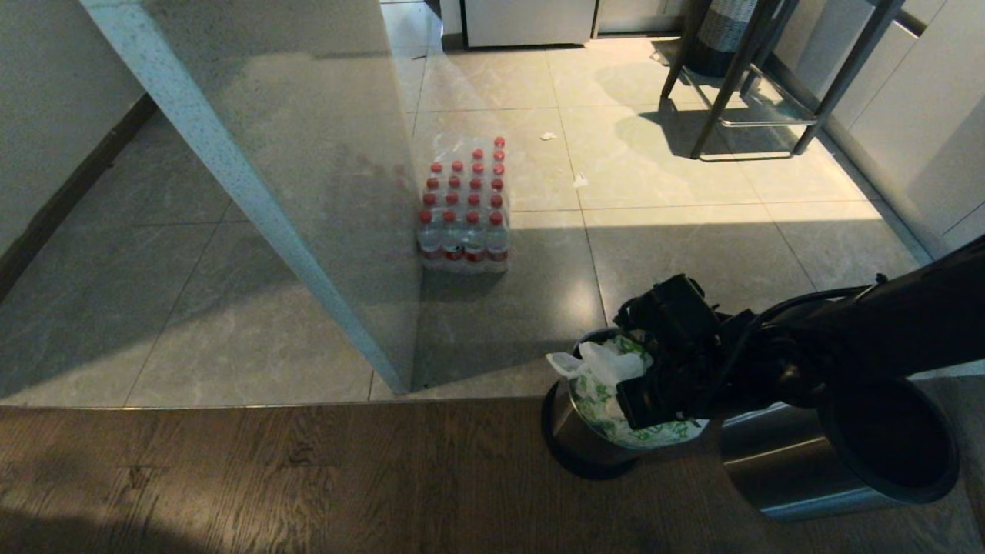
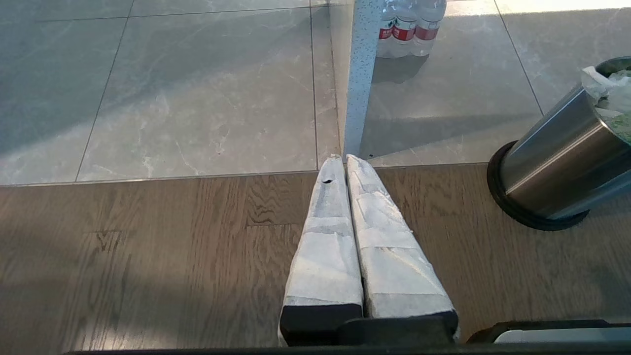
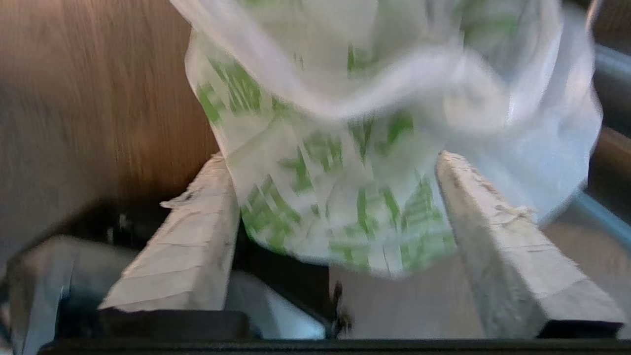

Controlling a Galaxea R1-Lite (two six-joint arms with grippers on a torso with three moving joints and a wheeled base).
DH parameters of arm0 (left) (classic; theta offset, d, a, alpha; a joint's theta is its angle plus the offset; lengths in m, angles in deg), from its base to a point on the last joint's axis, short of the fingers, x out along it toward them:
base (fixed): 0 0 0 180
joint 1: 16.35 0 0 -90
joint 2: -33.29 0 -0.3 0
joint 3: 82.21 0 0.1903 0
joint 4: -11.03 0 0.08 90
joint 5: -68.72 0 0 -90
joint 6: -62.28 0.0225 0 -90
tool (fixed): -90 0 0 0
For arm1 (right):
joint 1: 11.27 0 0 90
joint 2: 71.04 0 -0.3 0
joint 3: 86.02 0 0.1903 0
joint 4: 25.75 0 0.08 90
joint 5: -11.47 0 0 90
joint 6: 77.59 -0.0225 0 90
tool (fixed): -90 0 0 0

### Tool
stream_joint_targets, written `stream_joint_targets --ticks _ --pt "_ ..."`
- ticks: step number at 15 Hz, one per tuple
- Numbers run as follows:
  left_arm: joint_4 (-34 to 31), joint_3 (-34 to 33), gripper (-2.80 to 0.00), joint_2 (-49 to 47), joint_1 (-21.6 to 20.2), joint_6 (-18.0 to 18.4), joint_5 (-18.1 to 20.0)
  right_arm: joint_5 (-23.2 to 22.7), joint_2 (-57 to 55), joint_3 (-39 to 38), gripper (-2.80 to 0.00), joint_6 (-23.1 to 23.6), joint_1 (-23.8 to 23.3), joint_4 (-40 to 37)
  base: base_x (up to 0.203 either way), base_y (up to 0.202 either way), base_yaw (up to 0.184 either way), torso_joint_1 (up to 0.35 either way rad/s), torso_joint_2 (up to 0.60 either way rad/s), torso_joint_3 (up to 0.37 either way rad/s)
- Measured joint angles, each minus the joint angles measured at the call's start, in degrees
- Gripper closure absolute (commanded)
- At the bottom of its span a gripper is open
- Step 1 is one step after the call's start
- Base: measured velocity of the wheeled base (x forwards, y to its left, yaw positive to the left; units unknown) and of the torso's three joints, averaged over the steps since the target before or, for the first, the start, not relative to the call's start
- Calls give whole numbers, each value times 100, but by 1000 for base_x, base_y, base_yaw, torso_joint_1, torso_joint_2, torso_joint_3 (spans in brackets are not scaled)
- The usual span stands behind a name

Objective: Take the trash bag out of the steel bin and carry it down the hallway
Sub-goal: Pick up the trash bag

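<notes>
The trash bag [image 1: 608,381], white with green print, sits in the mouth of the steel bin [image 1: 573,431], which stands on the wood floor near the edge of the grey tiles. I judge the task barely begun: bag not yet lifted out, the carry all ahead. My right pincer [image 3: 335,167] hovers at the bin's rim, fingers apart, the bag bulging between them but not clamped. My left pincer [image 2: 345,160] hangs idle, fingers pressed together, over the wood floor

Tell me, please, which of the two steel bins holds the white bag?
The upright steel bin left of the tipped empty bin; the white bag sits in it.
</notes>
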Motion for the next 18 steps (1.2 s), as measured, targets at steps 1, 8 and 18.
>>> stream_joint_targets --ticks 1,8,18 --pt "2 0 0 0 0 0 0 -19 -70 11 -280 71 0 262 0 0 0 0 0 0" --pt "0 0 0 0 0 0 -2 -93 -589 -27 -280 1178 -46 1346 0 0 0 0 0 0" --pt "0 0 0 0 0 0 0 -162 -1096 107 -280 1230 -355 1372 0 0 0 0 0 0"
